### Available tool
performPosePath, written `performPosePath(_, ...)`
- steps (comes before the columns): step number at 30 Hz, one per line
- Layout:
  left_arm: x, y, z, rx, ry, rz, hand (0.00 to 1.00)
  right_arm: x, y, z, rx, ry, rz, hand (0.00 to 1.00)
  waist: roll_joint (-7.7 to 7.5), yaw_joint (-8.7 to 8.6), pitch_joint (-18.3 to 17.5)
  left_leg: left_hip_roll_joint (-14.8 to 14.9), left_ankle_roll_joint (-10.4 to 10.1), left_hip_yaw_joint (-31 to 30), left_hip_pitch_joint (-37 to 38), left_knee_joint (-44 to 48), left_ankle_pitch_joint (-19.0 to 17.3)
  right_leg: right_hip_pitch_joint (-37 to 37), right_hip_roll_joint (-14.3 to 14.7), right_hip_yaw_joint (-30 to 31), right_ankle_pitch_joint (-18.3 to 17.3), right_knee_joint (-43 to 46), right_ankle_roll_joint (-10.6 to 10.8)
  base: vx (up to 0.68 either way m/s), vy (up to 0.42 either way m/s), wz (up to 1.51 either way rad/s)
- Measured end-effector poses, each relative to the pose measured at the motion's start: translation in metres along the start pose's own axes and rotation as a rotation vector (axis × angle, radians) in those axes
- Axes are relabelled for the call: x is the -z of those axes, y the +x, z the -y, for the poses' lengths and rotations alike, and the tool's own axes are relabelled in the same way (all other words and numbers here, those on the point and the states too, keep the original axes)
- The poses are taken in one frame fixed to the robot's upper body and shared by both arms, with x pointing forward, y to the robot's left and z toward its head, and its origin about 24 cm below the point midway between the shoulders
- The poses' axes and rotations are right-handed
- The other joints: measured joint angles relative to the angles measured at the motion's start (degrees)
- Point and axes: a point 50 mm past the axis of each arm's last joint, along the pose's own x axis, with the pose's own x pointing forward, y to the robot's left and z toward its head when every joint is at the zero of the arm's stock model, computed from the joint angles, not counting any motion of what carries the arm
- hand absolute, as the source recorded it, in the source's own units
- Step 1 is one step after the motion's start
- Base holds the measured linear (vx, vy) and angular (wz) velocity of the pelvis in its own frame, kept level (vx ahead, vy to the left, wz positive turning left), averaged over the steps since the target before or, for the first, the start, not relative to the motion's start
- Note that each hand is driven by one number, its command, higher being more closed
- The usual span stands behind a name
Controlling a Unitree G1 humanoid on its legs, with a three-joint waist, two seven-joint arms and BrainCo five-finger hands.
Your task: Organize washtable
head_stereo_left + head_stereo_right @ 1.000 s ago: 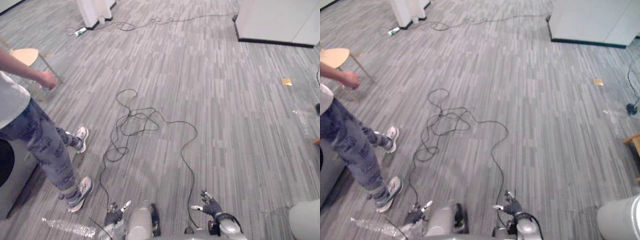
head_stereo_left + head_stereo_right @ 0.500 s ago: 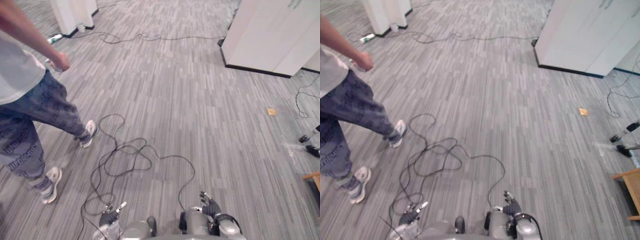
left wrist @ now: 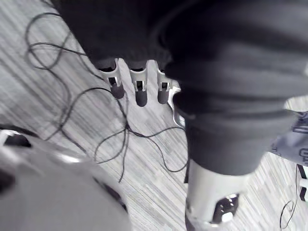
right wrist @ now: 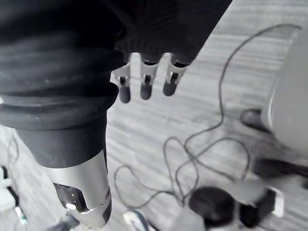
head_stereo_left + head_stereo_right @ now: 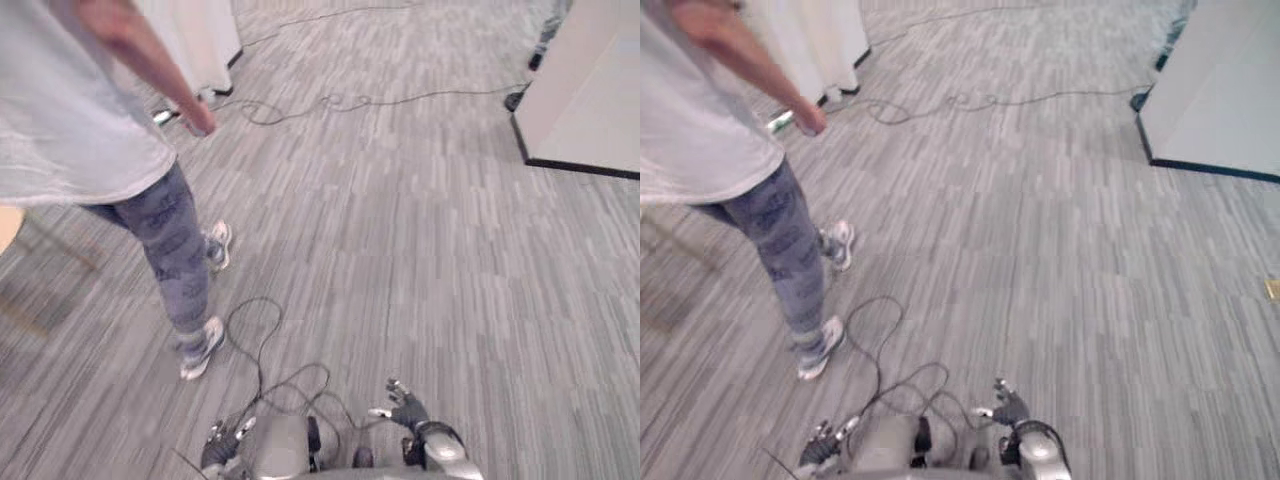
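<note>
My left hand (image 5: 222, 440) hangs low at the bottom of the eye views, fingers relaxed and holding nothing. In its wrist view its fingers (image 3: 139, 91) point down at the grey striped carpet. My right hand (image 5: 405, 410) hangs beside it on the right, also open and empty, and its fingers (image 4: 144, 84) hang loose over the carpet in its own wrist view.
A person (image 5: 165, 235) in a grey shirt and patterned trousers stands close on the left, one arm stretched out. A white cabinet (image 5: 590, 100) stands at the far right. A white column (image 5: 200, 40) stands at the back left, with a cable (image 5: 380, 98) lying across the carpet beyond.
The whole picture has shifted as the camera turned. The person has stepped closer and now looms larger on the left. Both hands hang as before.
</note>
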Motion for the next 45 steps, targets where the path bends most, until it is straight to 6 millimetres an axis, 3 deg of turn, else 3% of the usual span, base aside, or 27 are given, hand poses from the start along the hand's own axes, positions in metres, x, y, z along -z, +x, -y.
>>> performPosePath(3,0.007,-0.003,0.000,0.001,0.008,-0.016,0.00,0.005,0.000,0.004,0.006,-0.024,-0.026,0.00,2.00,1.08,0.0,1.3,-6.8,-2.8,-4.7,-28.0,8.2,7.0,-1.7,4.3,-3.4,-4.9,2.2,0.67,0.239,-0.90)
performPosePath(5,0.012,-0.003,0.000,-0.001,0.010,-0.037,0.00,0.012,-0.001,0.006,0.001,-0.068,-0.063,0.00,2.70,2.23,-0.4,2.9,-6.0,-1.3,-5.7,-24.9,15.9,10.4,-2.1,6.2,-3.8,-5.5,2.4,0.75,0.397,-0.60)
performPosePath(7,0.005,-0.001,-0.004,-0.010,0.022,-0.010,0.00,0.014,-0.001,0.005,-0.003,-0.078,-0.067,0.00,-0.06,2.31,-0.6,0.0,-1.9,-1.3,-4.1,-24.4,15.2,7.3,-5.0,6.4,-3.5,3.8,2.9,0.76,0.405,-0.17)
performPosePath(8,0.002,-0.001,-0.010,-0.025,0.031,-0.005,0.00,0.016,-0.002,0.003,-0.008,-0.072,-0.073,0.00,-1.73,2.22,-0.3,-2.5,2.9,-0.9,-0.4,-25.0,14.2,4.5,-6.9,7.7,-1.9,15.0,6.9,0.61,0.316,0.09)
performPosePath(9,0.001,-0.001,-0.013,-0.033,0.040,-0.006,0.00,0.014,-0.002,0.001,-0.009,-0.069,-0.065,0.00,-2.48,1.94,-0.2,-3.5,4.8,-0.7,1.6,-24.6,13.1,2.7,-7.5,8.7,-0.3,22.0,10.6,0.71,0.359,0.26)
performPosePath(10,-0.001,0.000,-0.018,-0.046,0.054,-0.008,0.00,0.011,0.000,0.000,-0.013,-0.070,-0.052,0.00,-3.63,0.90,0.0,-5.1,5.6,-0.6,5.5,-23.4,9.0,-1.4,-8.0,11.0,5.2,37.3,21.0,0.62,0.294,0.32)
performPosePath(11,0.000,0.000,-0.021,-0.054,0.063,-0.019,0.00,0.011,-0.001,0.000,-0.016,-0.071,-0.051,0.00,-3.78,0.38,0.0,-5.9,5.4,-0.6,8.7,-23.3,6.8,-4.6,-8.7,11.0,6.6,47.2,20.9,0.72,0.325,0.29)
performPosePath(13,0.000,0.001,-0.023,-0.060,0.078,-0.031,0.00,0.010,-0.001,0.001,-0.012,-0.066,-0.041,0.00,-4.22,-0.44,0.0,-8.6,5.3,-1.6,18.5,-29.2,4.3,-12.1,-12.9,3.1,3.0,58.2,13.9,0.62,0.258,0.07)
performPosePath(14,0.000,0.001,-0.022,-0.048,0.094,-0.037,0.00,0.008,-0.001,0.003,-0.005,-0.065,-0.025,0.00,-3.81,-0.70,0.2,-8.8,5.2,-1.9,22.0,-32.4,4.1,-15.3,-12.9,0.6,0.4,58.2,10.5,0.62,0.197,0.15)
performPosePath(17,-0.007,0.006,-0.011,-0.009,0.134,-0.028,0.00,-0.005,-0.002,0.014,0.018,-0.085,0.034,0.00,-3.08,-3.11,0.7,-8.8,5.4,-4.6,30.7,-36.8,2.9,-23.5,-12.1,-9.2,-5.6,46.6,8.9,0.50,0.082,0.42)
performPosePath(20,-0.016,0.011,0.011,0.056,0.164,0.000,0.00,-0.009,-0.002,0.025,0.047,-0.092,0.044,0.00,-2.69,-4.60,1.0,-8.4,2.0,-8.1,36.8,-41.3,0.8,-28.4,-8.0,-15.5,2.0,14.1,7.5,0.81,0.032,0.65)
performPosePath(22,-0.010,0.009,0.010,0.065,0.196,-0.015,0.00,-0.005,-0.003,0.026,0.051,-0.084,0.027,0.00,-3.53,-5.10,0.7,-9.1,-0.6,-9.7,40.4,-41.3,-0.8,-29.4,-6.7,-16.3,5.3,6.5,6.2,0.74,-0.041,0.50)
performPosePath(23,-0.009,0.008,0.008,0.056,0.185,-0.011,0.00,-0.001,-0.004,0.024,0.049,-0.076,0.019,0.00,-4.20,-5.09,0.0,-9.5,-1.9,-10.9,41.2,-38.7,-1.6,-29.6,-5.9,-16.0,5.2,7.0,3.1,0.82,-0.100,0.43)
performPosePath(24,-0.008,0.007,0.003,0.041,0.175,-0.011,0.00,0.003,-0.006,0.022,0.046,-0.067,0.010,0.00,-4.47,-5.33,-1.3,-9.9,-2.0,-12.1,40.1,-32.1,-1.8,-29.3,-4.6,-13.7,9.6,7.9,-5.5,0.84,-0.114,0.42)
performPosePath(25,-0.001,0.005,0.005,0.042,0.164,-0.030,0.00,0.006,-0.008,0.025,0.055,-0.060,0.004,0.00,-2.86,-5.80,-2.7,-8.3,-2.4,-12.0,37.1,-24.4,-1.5,-29.1,-3.9,-14.3,11.7,9.4,-6.0,0.84,-0.113,0.38)
performPosePath(26,0.006,0.003,0.008,0.038,0.132,-0.046,0.00,0.003,-0.010,0.032,0.072,-0.069,0.022,0.00,-0.87,-5.97,-3.0,-6.1,-4.9,-10.8,33.3,-13.7,0.4,-27.1,-2.7,-15.8,12.8,9.7,-5.0,0.81,-0.052,0.05)
performPosePath(27,0.011,0.000,0.009,0.015,0.073,-0.058,0.00,-0.002,-0.012,0.041,0.090,-0.097,0.046,0.00,3.09,-5.74,-2.2,-1.6,-6.9,-9.0,27.6,1.3,10.3,-23.0,0.8,-16.0,11.2,8.6,-3.9,0.79,-0.022,-0.24)
performPosePath(28,0.015,-0.001,0.009,0.010,0.061,-0.067,0.00,-0.003,-0.013,0.042,0.094,-0.103,0.046,0.00,3.86,-4.98,-2.1,1.3,-7.5,-8.0,24.2,8.8,13.2,-21.1,2.9,-14.8,10.1,7.7,-4.0,0.75,-0.005,-0.57)
performPosePath(29,0.012,0.000,0.010,0.014,0.057,-0.056,0.00,-0.004,-0.011,0.039,0.089,-0.092,0.046,0.00,4.66,-4.64,-1.5,5.5,-3.5,-5.2,18.2,20.2,8.8,-16.8,4.9,-13.3,7.1,7.0,-4.3,0.59,-0.022,-0.53)
performPosePath(33,-0.006,0.004,-0.009,-0.019,0.104,-0.007,0.00,0.007,-0.004,0.013,0.033,-0.044,-0.023,0.00,-1.61,-1.78,-0.3,5.1,-1.2,-2.2,4.7,11.7,0.5,-2.6,3.3,-6.9,3.7,1.0,-1.6,0.74,-0.052,-0.70)
performPosePath(34,-0.006,0.004,-0.009,-0.019,0.103,-0.006,0.00,0.006,-0.002,0.011,0.024,-0.048,-0.029,0.00,-1.73,-0.25,0.1,2.6,-2.0,-4.0,0.7,-7.5,1.1,1.6,1.9,-3.7,1.8,-1.6,0.2,0.80,0.108,-0.89)
performPosePath(37,0.008,-0.001,-0.008,-0.019,0.091,-0.043,0.00,0.013,-0.003,0.017,0.037,-0.057,-0.062,0.00,0.34,0.24,-0.3,2.2,-8.3,-8.0,-1.5,-32.3,5.6,6.7,1.1,0.1,-2.2,-4.1,2.4,0.67,0.221,-0.79)
performPosePath(38,0.014,-0.004,-0.008,-0.021,0.089,-0.061,0.00,0.016,-0.004,0.020,0.045,-0.060,-0.078,0.00,1.25,0.38,-0.6,3.1,-8.1,-7.7,-2.4,-32.9,7.8,8.6,0.6,1.5,-4.3,-3.8,3.3,0.72,0.376,-0.98)
performPosePath(39,0.020,-0.007,-0.015,-0.040,0.084,-0.080,0.00,0.024,-0.008,0.022,0.062,-0.046,-0.101,0.00,0.57,0.87,-1.9,1.9,-5.3,-6.4,-1.9,-29.0,13.3,9.6,-1.9,2.9,-7.4,-0.2,4.0,0.60,0.309,-0.73)
performPosePath(41,0.018,-0.007,-0.023,-0.057,0.080,-0.076,0.00,0.027,-0.009,0.019,0.061,-0.037,-0.107,0.00,-1.66,1.16,-3.0,-0.1,-2.3,-5.4,-0.7,-25.5,14.5,4.1,-5.5,3.3,-9.5,15.9,6.3,0.92,0.404,-0.61)
performPosePath(43,0.007,-0.002,-0.033,-0.080,0.112,-0.068,0.00,0.018,-0.005,0.012,0.050,-0.022,-0.070,0.00,-5.39,-0.22,-0.7,-3.8,2.8,-3.8,6.2,-24.8,9.9,-4.5,-11.4,1.9,-4.7,42.4,9.4,0.72,0.295,-0.22)
performPosePath(45,0.004,0.000,-0.032,-0.070,0.129,-0.067,0.00,0.015,-0.004,0.016,0.058,-0.022,-0.056,0.00,-5.09,-1.26,0.5,-4.7,3.9,-3.9,14.8,-27.3,6.2,-8.0,-13.5,-2.5,-6.0,50.7,7.3,0.56,0.200,0.05)
